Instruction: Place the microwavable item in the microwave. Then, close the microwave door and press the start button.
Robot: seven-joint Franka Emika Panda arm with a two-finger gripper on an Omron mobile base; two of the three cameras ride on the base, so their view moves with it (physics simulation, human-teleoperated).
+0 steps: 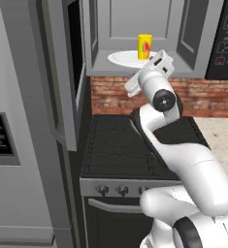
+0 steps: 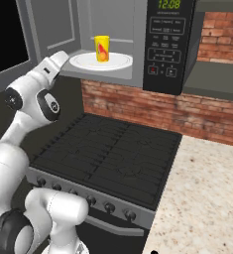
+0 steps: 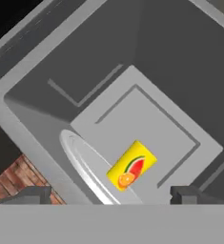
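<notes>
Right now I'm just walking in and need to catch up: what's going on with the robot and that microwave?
The yellow cup stands upright on the white turntable plate inside the microwave. The microwave door is swung wide open to the left. The robot's claw is open and empty, just outside the cavity, facing the cup. So the cup is in place; closing the door and pressing start on the keypad are not yet done.

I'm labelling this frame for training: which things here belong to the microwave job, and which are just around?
Job:
yellow cup, standing on the turntable plate
microwave, cavity open
microwave door, swung open
keypad panel
gripper, empty

Just around:
stove
brick wall
counter
</notes>
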